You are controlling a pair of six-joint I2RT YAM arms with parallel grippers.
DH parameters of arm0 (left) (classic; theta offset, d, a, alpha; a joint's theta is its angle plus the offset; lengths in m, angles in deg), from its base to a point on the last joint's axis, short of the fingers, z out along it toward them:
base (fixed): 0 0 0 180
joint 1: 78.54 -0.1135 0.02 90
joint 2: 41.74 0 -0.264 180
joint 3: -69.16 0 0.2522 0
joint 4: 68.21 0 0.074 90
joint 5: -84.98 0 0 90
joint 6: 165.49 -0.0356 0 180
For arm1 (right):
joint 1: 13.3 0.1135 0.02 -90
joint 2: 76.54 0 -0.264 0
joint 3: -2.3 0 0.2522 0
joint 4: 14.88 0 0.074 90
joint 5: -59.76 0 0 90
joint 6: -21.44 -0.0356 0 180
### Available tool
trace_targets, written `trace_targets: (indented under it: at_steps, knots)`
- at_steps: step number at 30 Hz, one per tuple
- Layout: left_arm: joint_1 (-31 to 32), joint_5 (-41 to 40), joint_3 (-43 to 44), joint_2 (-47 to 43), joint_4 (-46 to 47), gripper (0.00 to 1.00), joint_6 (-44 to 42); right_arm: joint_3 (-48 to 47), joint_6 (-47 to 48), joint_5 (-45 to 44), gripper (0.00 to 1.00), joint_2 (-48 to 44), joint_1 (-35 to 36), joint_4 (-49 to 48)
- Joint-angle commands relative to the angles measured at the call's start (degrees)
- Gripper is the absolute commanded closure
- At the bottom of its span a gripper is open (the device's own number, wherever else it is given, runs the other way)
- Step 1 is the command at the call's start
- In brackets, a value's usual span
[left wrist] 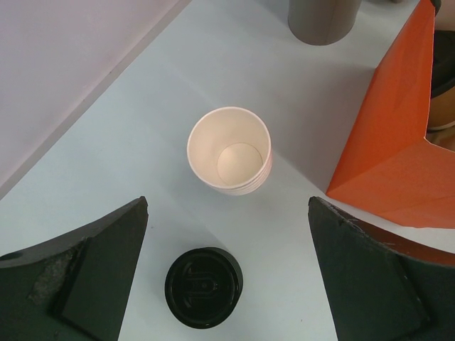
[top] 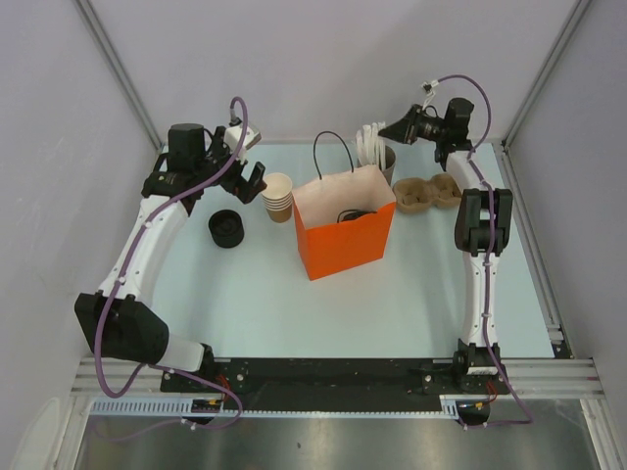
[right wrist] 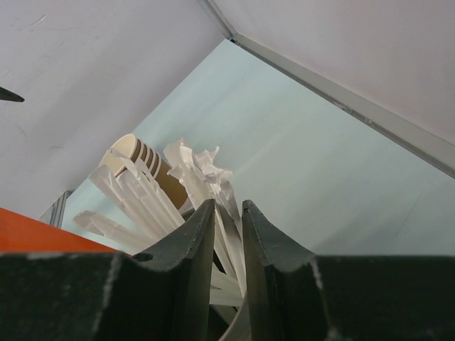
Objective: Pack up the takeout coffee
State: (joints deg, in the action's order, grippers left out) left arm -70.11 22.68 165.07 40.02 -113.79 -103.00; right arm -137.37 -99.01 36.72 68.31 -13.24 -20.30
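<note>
The orange paper bag (top: 345, 235) stands open mid-table. Inside its mouth a black lid over a tan side shows, the takeout coffee (top: 355, 213), mostly hidden; a sliver of it shows in the left wrist view (left wrist: 442, 99) behind the bag (left wrist: 398, 142). My left gripper (top: 250, 181) is open and empty, held above the table (left wrist: 227, 206) between the lidless cup stack and the lids. My right gripper (top: 384, 132) is high at the back, its jaws closing (right wrist: 229, 209) on a white paper-wrapped straw (right wrist: 226, 195) among the bundle of straws (right wrist: 202, 167).
A stack of lidless tan cups (top: 278, 196) (left wrist: 229, 150) and a stack of black lids (top: 227, 228) (left wrist: 204, 287) sit left of the bag. The straw holder cup (top: 388, 162) (left wrist: 323, 18) and brown pulp carriers (top: 426, 193) sit behind and to the right of the bag. Walls enclose the table.
</note>
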Motion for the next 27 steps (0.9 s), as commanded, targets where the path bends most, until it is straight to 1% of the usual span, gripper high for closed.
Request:
trace_targets:
  at_steps: [1,8,9,17,18,19,27]
  knots:
    - [-0.60,2.35,-0.41,-0.81,2.02,0.01,0.96,1.27,-0.83,0.80,0.74,-3.61,-1.81,-3.06]
    - [-0.52,2.88,-0.50,-0.63,2.19,0.01,1.23,3.65,-0.92,0.89,0.77,-5.55,-2.34,-4.02]
    - [-0.60,2.97,-0.50,-0.81,2.19,0.00,1.23,3.83,-1.01,1.07,0.79,-5.90,-2.34,-4.20]
    - [-0.60,3.41,-1.12,-0.81,2.81,0.01,1.67,5.05,-2.50,1.42,0.82,-7.48,-2.25,-5.78]
    - [-0.60,3.41,-1.20,-0.72,2.90,0.00,1.67,5.14,-2.68,1.42,0.85,-7.66,-2.25,-5.96]
    - [-0.60,3.50,-1.20,-0.81,2.90,0.00,1.75,5.67,-2.85,1.59,0.87,-7.92,-2.25,-6.31]
    - [-0.60,4.11,-1.03,-0.46,3.25,0.01,2.37,8.66,-3.03,1.77,0.91,-11.43,-2.16,-6.92]
